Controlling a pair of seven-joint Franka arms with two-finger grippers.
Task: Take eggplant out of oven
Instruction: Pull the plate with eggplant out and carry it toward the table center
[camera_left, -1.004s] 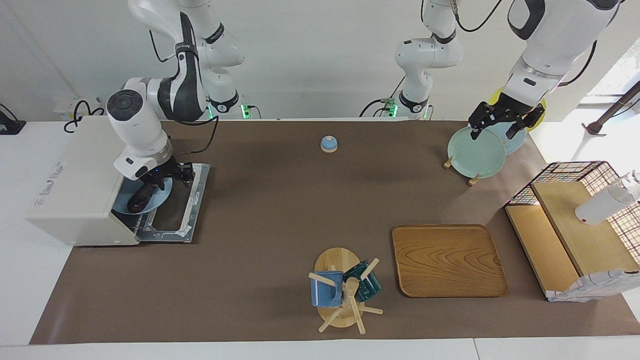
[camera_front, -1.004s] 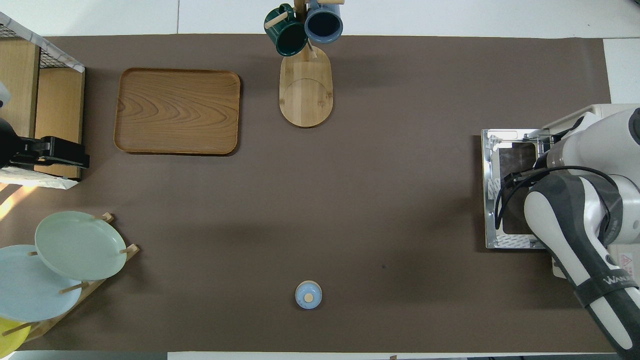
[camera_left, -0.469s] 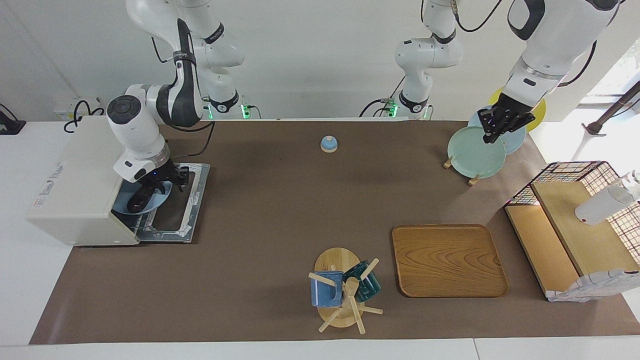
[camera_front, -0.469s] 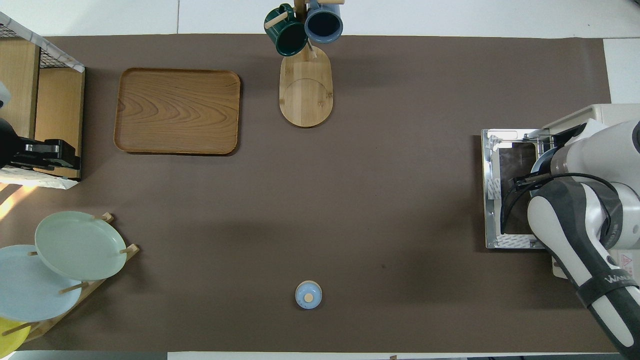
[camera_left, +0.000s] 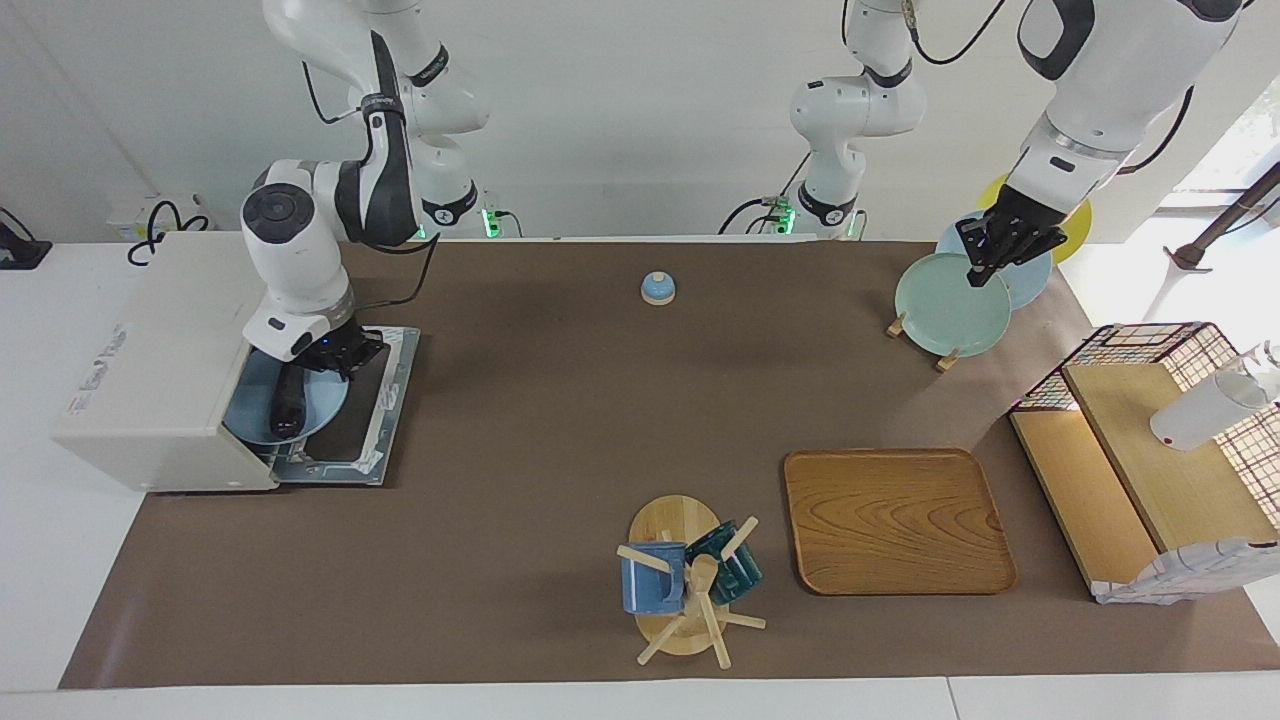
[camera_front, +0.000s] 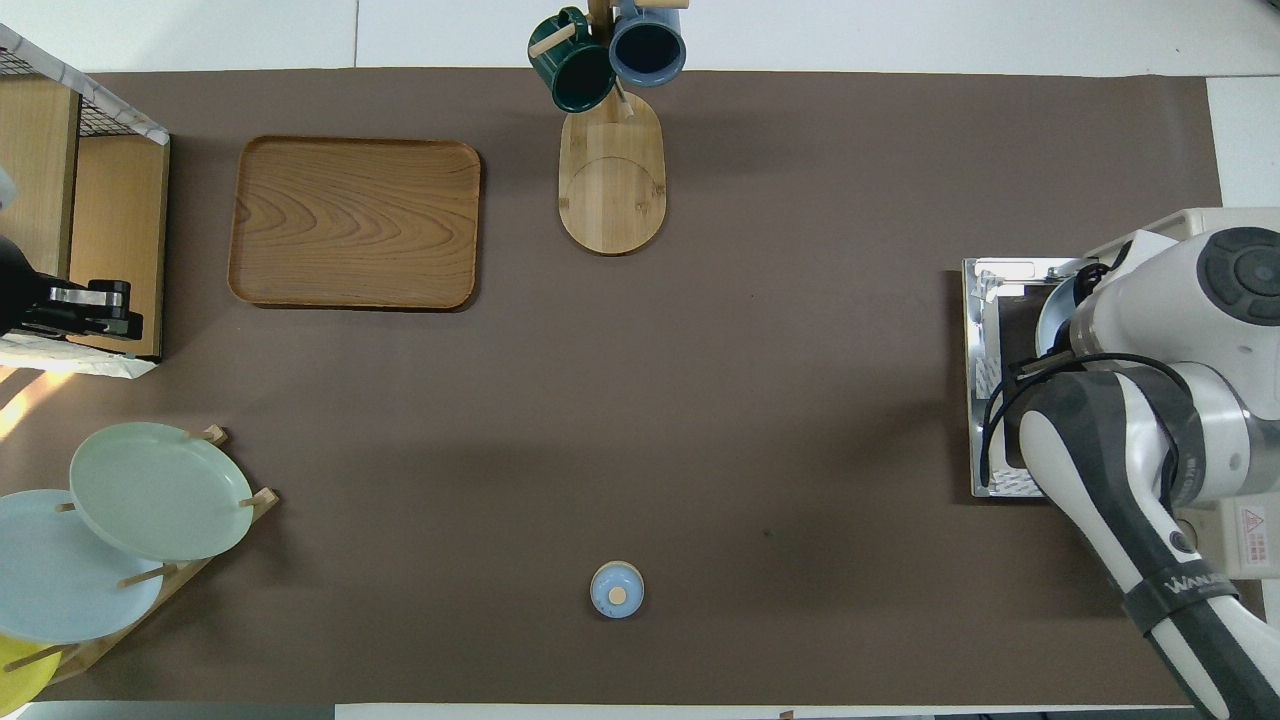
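Note:
The off-white oven stands at the right arm's end of the table, its door folded down flat. The dark eggplant lies over a blue plate in the oven's mouth. My right gripper is shut on the plate's rim. In the overhead view the right arm hides the eggplant, and only the plate's rim and the door show. My left gripper is shut and hangs over the plates at the left arm's end, and it shows as a dark block in the overhead view.
A rack holds a green plate and other plates. A small blue bell sits near the robots. Farther out are a wooden tray and a mug rack with two mugs. A wire basket with wooden boards is at the left arm's end.
The right gripper has closed on the plate's rim, and the eggplant has swung round on the plate. The right wrist has shifted away from the oven. The left gripper has shut over the plates.

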